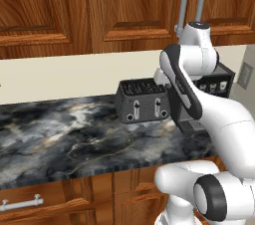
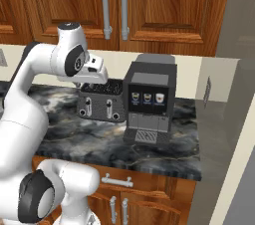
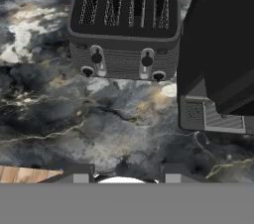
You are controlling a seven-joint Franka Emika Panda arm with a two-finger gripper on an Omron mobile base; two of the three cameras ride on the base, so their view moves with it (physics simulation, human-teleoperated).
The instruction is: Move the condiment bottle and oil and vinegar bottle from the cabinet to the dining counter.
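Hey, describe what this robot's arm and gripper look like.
The arm is made of glossy white, rounded segments with dark grey to black joint rings and a black band along one link. No loose cables show. The gripper has a white hand and two small, dark grey, blocky finger tips.

The bench [image 1: 60, 134] is a dark marble top with grey-white and faint gold veining, running along a cream wall above brown wooden drawer fronts. A dark grey four-slot toaster [image 1: 142, 100] stands on it near the back, its two levers and knobs facing forward. Just beside the toaster stands a black coffee machine [image 2: 149, 100] with a ribbed drip tray at its foot. Nothing else lies on the marble in front of them.
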